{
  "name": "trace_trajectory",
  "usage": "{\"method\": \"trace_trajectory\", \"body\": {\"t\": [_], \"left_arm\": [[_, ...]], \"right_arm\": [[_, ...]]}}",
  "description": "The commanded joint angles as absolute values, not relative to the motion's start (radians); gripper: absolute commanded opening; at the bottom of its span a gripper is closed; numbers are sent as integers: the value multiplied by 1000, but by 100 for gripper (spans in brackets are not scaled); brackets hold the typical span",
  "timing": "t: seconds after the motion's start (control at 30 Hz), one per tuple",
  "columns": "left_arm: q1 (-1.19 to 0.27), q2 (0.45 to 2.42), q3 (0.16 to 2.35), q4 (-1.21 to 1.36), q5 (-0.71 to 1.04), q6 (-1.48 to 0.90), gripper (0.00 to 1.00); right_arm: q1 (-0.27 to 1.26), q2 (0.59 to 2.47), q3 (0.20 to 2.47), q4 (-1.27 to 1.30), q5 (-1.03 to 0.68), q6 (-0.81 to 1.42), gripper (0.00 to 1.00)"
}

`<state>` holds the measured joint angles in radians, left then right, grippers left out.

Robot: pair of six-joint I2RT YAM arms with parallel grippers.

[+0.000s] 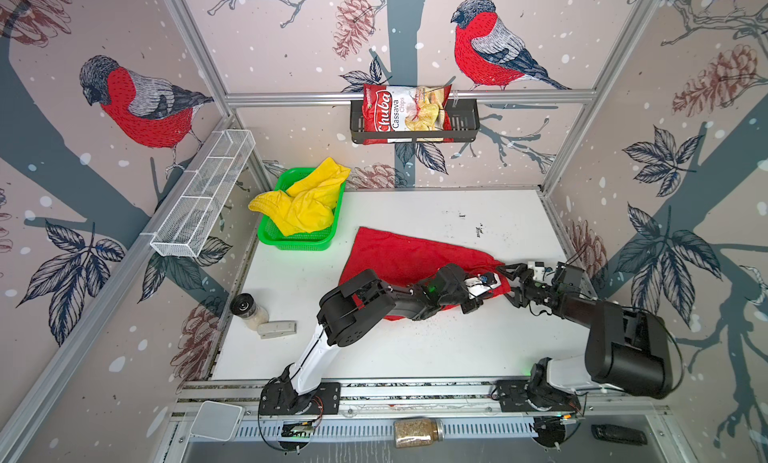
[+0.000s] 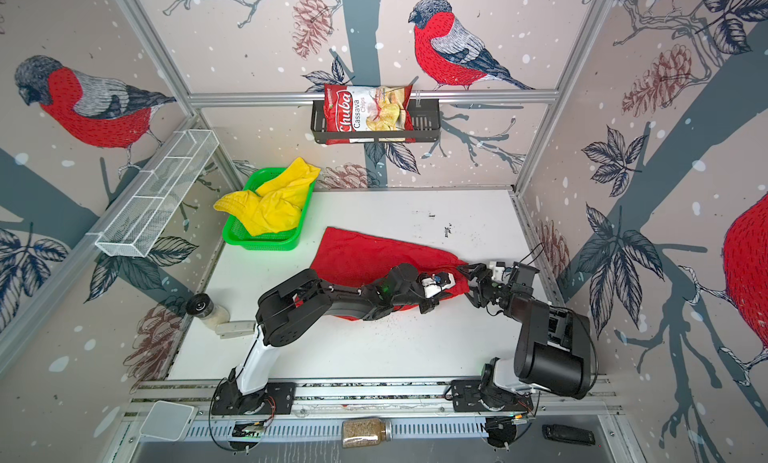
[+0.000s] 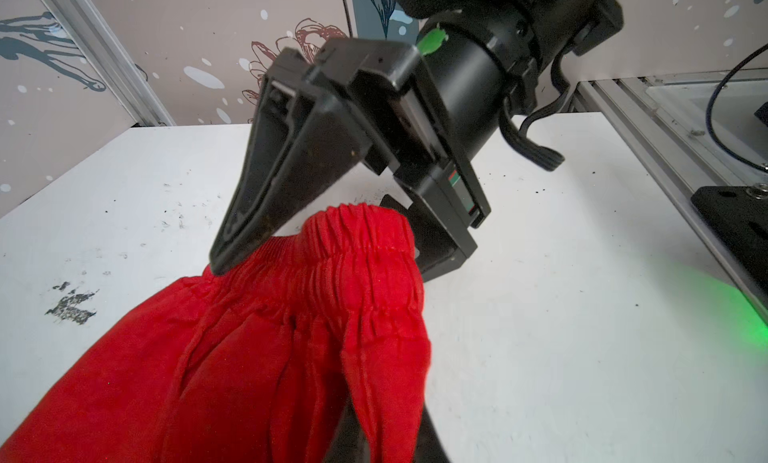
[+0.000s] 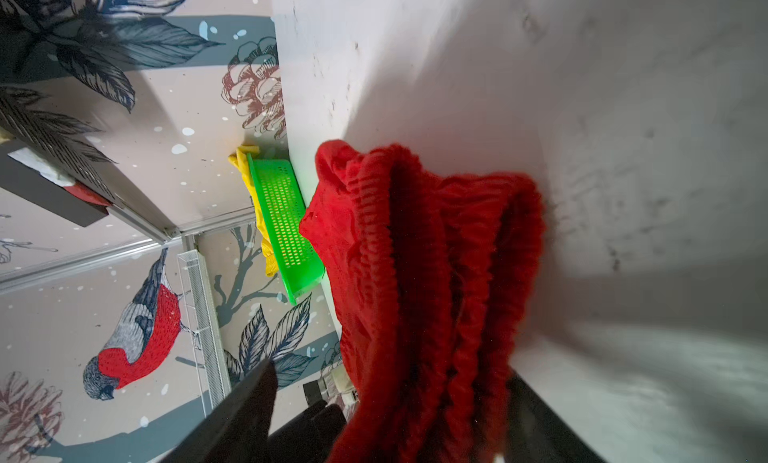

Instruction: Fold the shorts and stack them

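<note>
We're mid-regrasp: left jaws pinch red shorts [image 3: 249, 378], right jaws wide astride waistband [image 3: 357, 232], should close there next.

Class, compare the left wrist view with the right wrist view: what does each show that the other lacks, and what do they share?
Only the left wrist view: the right gripper seen whole, open astride the waistband of the red shorts. Only the right wrist view: the green basket, with the yellow shorts peeking past it. Both: the red shorts and the white table.
</note>
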<state>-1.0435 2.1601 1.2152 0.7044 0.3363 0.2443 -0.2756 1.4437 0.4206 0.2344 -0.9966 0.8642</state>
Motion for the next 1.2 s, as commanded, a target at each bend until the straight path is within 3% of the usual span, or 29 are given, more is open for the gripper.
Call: {"method": "trace_trajectory", "body": {"t": [0.0, 0.1, 0.2, 0.3, 0.4, 0.6, 0.73, 1.0, 1.17], "left_arm": [[-1043, 2160, 1217, 750, 352, 263, 12], [-1043, 2156, 1219, 732, 357, 273, 13], [-1043, 2143, 1214, 715, 343, 283, 24], [-1043, 2120, 1198, 713, 324, 284, 41], [-1042, 2085, 1166, 714, 299, 281, 49], [-1004, 1984, 1094, 691, 231, 184, 53], [-969, 1894, 1042, 625, 165, 106, 53], [-909, 1754, 1031, 301, -19, -58, 51], [-814, 1708, 1031, 104, -11, -229, 50]], "right_arm": [[-253, 1474, 428, 318, -1016, 917, 80], [-248, 1501, 455, 287, -988, 882, 79], [-259, 1535, 483, 221, -943, 812, 74], [-279, 1571, 481, 224, -921, 785, 50], [-284, 1602, 494, 193, -894, 729, 28], [-286, 1542, 548, 24, -787, 609, 8], [-287, 1471, 623, -139, -679, 515, 3], [-283, 1386, 817, -398, -541, 381, 2], [-261, 1377, 971, -531, -432, 313, 2]]}}
